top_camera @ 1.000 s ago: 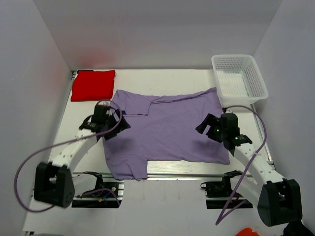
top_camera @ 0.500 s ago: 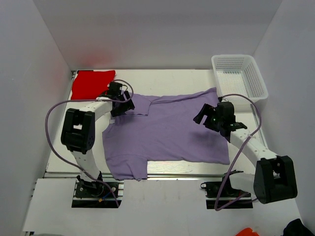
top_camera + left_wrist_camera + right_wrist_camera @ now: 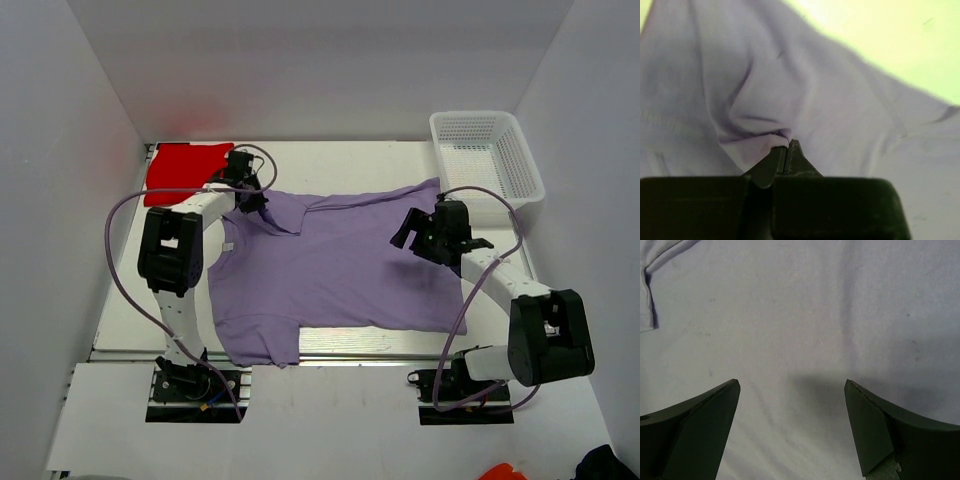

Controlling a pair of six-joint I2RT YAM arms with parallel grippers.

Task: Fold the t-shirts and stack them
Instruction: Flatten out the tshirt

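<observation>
Two t-shirts lie on a white table (image 3: 360, 160). At the far left corner, a red t-shirt (image 3: 187, 168) sits folded in a neat rectangle. Just beside it, the left gripper (image 3: 249, 196) is pinched closed on a small tuck of the lavender t-shirt (image 3: 340, 270) near its far left shoulder — the wrist view shows cloth bunched between the tips. The lavender shirt is spread flat across the middle. Over its right side the right gripper (image 3: 410, 230) hangs with jaws wide apart, holding nothing. A white mesh basket (image 3: 488, 165) stands at the far right. To fold cleanly, the left gripper likely needs to pull the tucked sleeve out flat, then let go, while the right stays open — keeping the hem flat.
</observation>
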